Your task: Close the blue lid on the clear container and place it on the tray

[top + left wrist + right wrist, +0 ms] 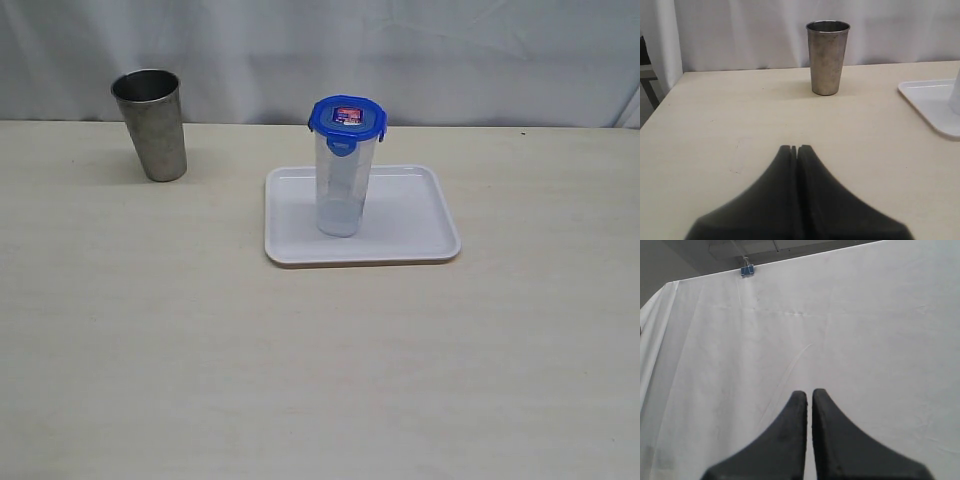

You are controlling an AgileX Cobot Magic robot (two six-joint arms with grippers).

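The clear container (339,185) stands upright on the white tray (420,230), with the blue lid (347,117) sitting on its top. Neither gripper shows in the exterior view. In the left wrist view my left gripper (796,148) is shut with nothing in it, low over the table; the tray's corner (930,100) and a sliver of the container (956,95) lie off to one side. My right gripper (809,393) is shut and empty, aimed at the white backdrop.
A grey metal cup (151,124) stands upright at the table's back left, also straight ahead of the left gripper (827,56). A white curtain (840,330) hangs behind the table, held by a blue clip (746,270).
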